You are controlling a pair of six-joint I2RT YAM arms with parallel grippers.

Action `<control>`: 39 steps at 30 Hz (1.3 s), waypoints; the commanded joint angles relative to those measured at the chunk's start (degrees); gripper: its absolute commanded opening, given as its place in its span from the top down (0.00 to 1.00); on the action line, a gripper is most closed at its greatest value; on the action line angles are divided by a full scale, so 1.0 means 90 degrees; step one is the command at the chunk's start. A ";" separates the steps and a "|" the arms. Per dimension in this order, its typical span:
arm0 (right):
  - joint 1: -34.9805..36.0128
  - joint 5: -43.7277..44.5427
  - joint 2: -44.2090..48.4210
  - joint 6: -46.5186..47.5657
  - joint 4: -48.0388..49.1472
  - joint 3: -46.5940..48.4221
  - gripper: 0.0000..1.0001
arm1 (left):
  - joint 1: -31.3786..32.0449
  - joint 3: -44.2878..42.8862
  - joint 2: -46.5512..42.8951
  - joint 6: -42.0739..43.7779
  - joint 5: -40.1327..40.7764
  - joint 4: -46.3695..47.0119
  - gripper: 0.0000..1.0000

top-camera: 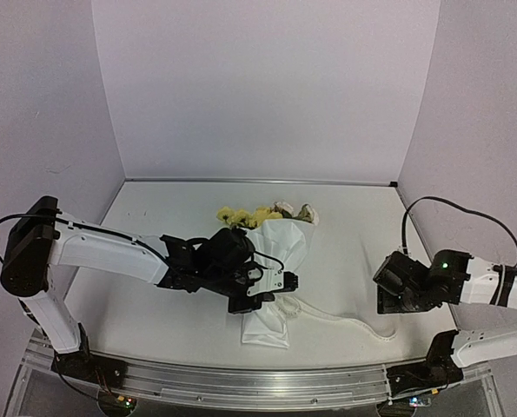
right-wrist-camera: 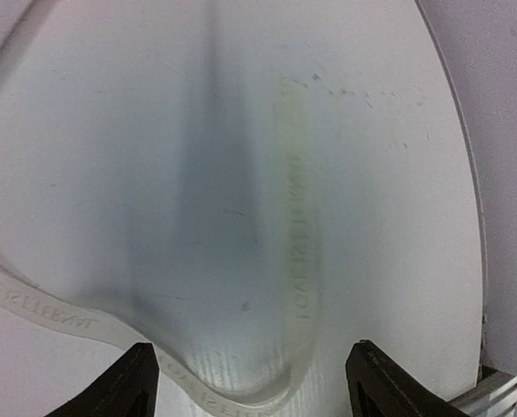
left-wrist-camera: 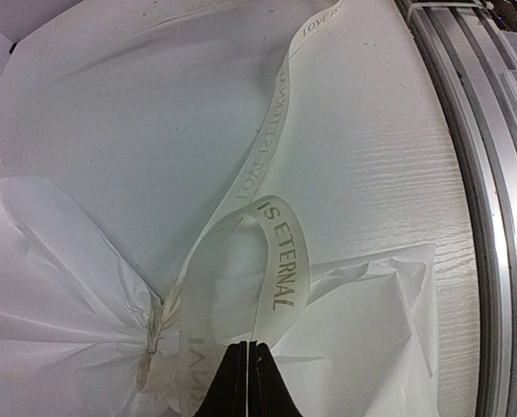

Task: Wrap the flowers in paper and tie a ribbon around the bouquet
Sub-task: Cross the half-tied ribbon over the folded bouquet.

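Cream ribbon (left-wrist-camera: 280,261) with dark lettering is cinched round the neck of the bouquet (top-camera: 286,236), which lies mid-frame in the top view, the flowers (top-camera: 249,215) toward the upper edge and the paper (top-camera: 265,328) tail toward the lower. So the wrapping looks done to me and I am in the tying step. My left gripper (left-wrist-camera: 248,347) sits over the neck, jaws pressed together, and a loop of ribbon runs right into their tips, so I read that as a pinch on the ribbon. The free tail snakes off to the lower right of the top view across the table (top-camera: 154,217). My right gripper (right-wrist-camera: 254,356) hangs over it with fingers spread wide, the ribbon curving on the table between them, unheld. Next, I judge, the right must drop, close on that tail and draw it against the loop while the left holds, gently, as thin paper tears.
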State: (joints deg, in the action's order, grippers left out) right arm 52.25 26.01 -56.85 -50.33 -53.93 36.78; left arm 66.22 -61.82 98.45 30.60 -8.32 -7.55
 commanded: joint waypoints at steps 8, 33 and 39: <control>-0.0336 -0.0273 -0.0396 -0.2008 -0.1130 -0.0349 0.29 | 0.0001 -0.0242 0.0084 0.0204 0.0065 0.0229 0.95; -0.0453 -0.0615 -0.1162 -0.2834 0.1224 -0.1430 0.60 | -0.0089 -0.0149 -0.0362 -0.0560 0.0348 0.1203 0.48; -0.0567 -0.0695 -0.1380 -0.2419 0.1715 -0.1368 0.95 | -0.0436 0.0133 -0.0784 -0.0916 0.0525 0.1671 0.41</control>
State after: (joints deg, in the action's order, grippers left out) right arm 48.24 19.83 -67.98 -75.01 -42.41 24.10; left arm 64.62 -62.48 96.51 25.29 -5.82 1.38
